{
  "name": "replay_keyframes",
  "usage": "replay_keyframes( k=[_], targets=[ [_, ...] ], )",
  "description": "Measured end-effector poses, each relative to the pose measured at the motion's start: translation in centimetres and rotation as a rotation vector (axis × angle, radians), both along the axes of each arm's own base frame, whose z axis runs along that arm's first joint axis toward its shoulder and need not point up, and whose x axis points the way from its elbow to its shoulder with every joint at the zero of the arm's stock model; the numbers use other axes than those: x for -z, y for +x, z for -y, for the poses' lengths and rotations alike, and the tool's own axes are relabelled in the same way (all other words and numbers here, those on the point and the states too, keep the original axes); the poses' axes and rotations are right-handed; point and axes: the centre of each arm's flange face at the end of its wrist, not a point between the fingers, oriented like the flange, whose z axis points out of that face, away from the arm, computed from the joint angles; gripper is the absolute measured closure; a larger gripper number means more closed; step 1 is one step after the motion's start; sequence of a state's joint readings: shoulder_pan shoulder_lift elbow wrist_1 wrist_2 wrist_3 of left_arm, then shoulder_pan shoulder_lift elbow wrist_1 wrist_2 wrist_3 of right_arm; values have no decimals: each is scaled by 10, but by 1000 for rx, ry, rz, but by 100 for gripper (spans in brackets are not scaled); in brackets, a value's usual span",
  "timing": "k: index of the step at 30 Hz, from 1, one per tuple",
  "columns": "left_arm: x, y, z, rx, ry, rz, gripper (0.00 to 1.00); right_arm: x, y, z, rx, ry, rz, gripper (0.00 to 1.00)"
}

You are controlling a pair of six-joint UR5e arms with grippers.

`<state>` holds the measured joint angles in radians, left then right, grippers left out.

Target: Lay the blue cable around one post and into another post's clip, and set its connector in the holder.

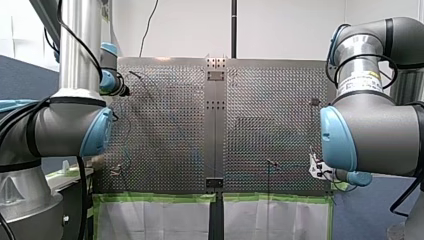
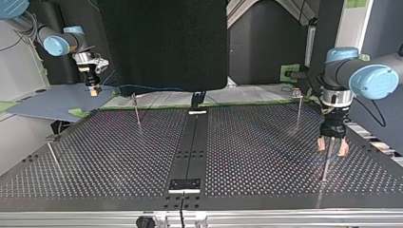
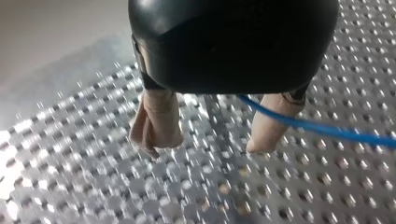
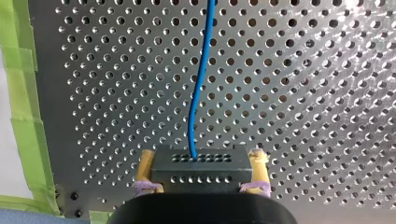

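The big shiny table full of little holes lies between the two arms. My left arm comes down over one side of it. My right arm hangs near the far taped edge. My left gripper hangs low over the table, close by a thin post. Its two soft beige fingers are spread wide apart and pinch nothing. My right gripper has its pads pressed on the two sides of the connector, a small dark block with rows of tiny holes. The blue cable comes out of that block and runs away over the table. In the left wrist view it goes right past one beige finger, but I cannot tell if it touches. I think the cable is light, thin and bendy, so it will flop and sag if held far from where it must go. The block looks hard, and its flat sides are a good place to grip. The cable is best pinched softly, close to the post, so it can slide and not kink.
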<state>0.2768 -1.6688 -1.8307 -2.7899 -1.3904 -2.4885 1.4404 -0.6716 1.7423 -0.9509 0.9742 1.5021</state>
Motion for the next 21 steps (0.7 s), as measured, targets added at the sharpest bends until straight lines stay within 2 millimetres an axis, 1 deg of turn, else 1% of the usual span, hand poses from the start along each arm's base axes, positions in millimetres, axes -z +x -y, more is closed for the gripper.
replay_keyframes(
  k=[3,6,15,21],
  targets=[
    [-10,-4,1,-1,-13,39,0,0,0,0,0,0,0,100],
    [-15,-5,1,-3,-32,65,0,0,0,0,-1,0,0,100],
    [-12,-10,-1,-33,-108,74,0,0,2,0,-5,0,0,100],
    [-22,-14,-1,-53,-107,93,0,0,3,-1,-5,0,0,100]
  ],
)
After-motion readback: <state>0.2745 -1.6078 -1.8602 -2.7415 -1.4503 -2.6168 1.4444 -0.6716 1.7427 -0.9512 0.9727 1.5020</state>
